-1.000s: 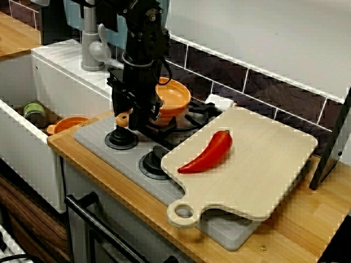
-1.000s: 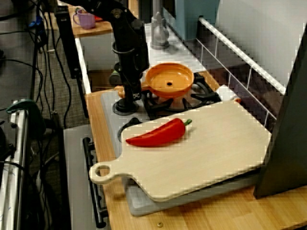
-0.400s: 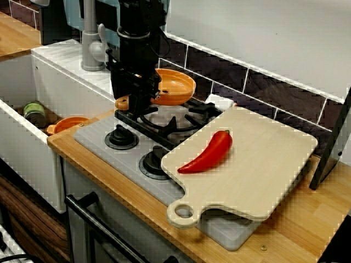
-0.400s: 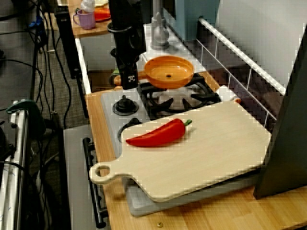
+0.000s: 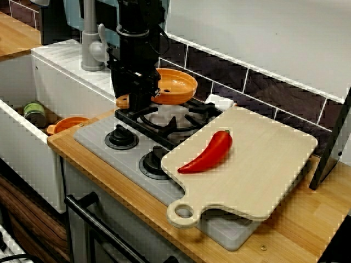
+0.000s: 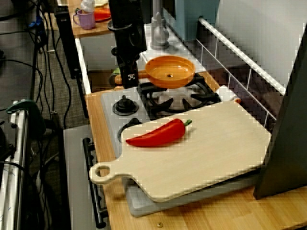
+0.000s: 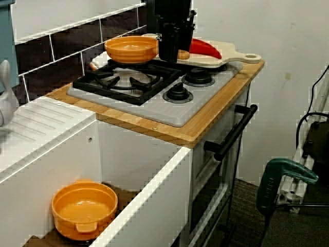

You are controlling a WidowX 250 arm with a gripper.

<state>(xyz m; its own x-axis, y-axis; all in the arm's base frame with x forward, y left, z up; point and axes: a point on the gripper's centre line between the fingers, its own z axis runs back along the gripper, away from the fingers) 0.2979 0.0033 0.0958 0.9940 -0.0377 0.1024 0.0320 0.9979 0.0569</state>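
Observation:
My black gripper (image 5: 134, 99) is shut on the handle of an orange pan (image 5: 176, 87). It holds the pan level in the air, a little above the black burner grate (image 5: 167, 119) of the grey hob. The view along the counter has the pan (image 6: 170, 72) hanging to the right of the gripper (image 6: 128, 79). From the sink side, the gripper (image 7: 172, 50) hides most of the handle beside the pan (image 7: 131, 49). A red pepper (image 5: 207, 152) lies on a wooden cutting board (image 5: 263, 170) to the right of the hob.
The cutting board overhangs part of the hob, near two black knobs (image 5: 121, 137). Left of the counter is a white sink (image 7: 154, 206) with an orange bowl (image 7: 85, 208) and a green-lidded can (image 5: 34, 112) in it. A grey tap (image 5: 93, 44) stands behind. A dark panel (image 6: 288, 120) leans at the right.
The gripper has lifted the orange pan off the burner by its handle, then carried it slightly further up. Pepper and board have not moved.

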